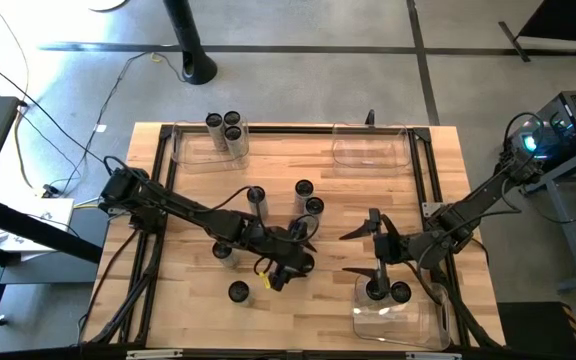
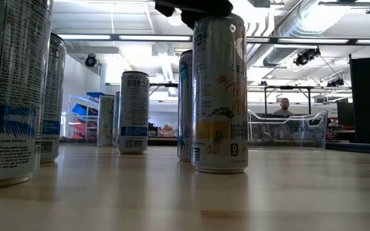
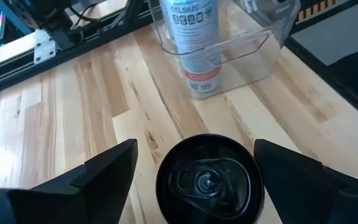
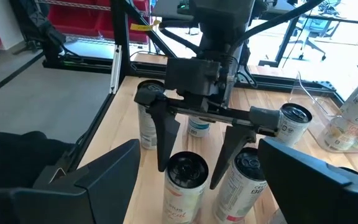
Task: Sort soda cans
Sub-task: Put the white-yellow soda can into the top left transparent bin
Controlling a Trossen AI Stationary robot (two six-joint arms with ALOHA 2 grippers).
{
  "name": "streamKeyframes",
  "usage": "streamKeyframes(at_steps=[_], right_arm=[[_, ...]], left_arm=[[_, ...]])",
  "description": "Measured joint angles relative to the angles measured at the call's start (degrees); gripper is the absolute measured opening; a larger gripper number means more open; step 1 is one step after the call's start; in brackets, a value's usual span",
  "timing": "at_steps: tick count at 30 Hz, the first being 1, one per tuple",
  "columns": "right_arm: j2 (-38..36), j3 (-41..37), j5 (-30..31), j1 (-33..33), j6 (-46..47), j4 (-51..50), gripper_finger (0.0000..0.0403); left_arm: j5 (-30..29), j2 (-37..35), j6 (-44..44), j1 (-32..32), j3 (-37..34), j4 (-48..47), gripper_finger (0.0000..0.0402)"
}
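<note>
Table [image 1: 198,310]: a pale wooden butcher-block top framed by dark rails, seen whole from above.

Left arm: reaches from the table's left edge across to the centre front. The left gripper [image 1: 290,262] is held with its fingers spread wide on either side of one soda can [image 3: 209,180]; in the left wrist view a gap is seen between the left finger and the can, so nothing is clamped. The same can [image 4: 186,185] is seen between those fingers from the right wrist view.

Right arm: enters from the table's right edge. The right gripper [image 1: 366,250] is held with its fingers wide apart and empty, above the table just behind the front-right bin.

Clear bins: a back-left bin [image 1: 183,155] holding three cans [image 1: 225,128]; a back-right bin [image 1: 373,152]; a front-right bin [image 1: 408,325] holding two cans [image 1: 388,291].

Loose cans, all upright on the wood: one [image 1: 256,197] left of centre, two [image 1: 308,197] at centre, one [image 1: 238,291] near the front edge, one [image 1: 224,252] partly hidden beside the left arm.

Low view: the nearest centre can [image 2: 219,96] stands with a dark gripper just above its top; a person [image 2: 284,106] is seen far behind the table.
</note>
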Motion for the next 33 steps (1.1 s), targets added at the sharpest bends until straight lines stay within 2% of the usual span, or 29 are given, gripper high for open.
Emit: streamKeyframes(at_steps=[15, 27, 33], right_arm=[[0.0, 0.0, 0.0, 0.0, -0.8, -0.2, 0.032], [0.0, 0.0, 0.0, 0.0, -1.1, -0.2, 0.032], [0.0, 0.0, 0.0, 0.0, -1.1, -0.3, 0.032]], left_arm=[[-1.0, 0.5, -3.0, 0.0, 0.0, -5.4, 0.0314], [-0.8, 2.3, -3.6, 0.3, 0.1, -4.4, 0.0257], [-1.4, -0.1, -3.3, 0.3, -0.3, -6.5, 0.0252]])
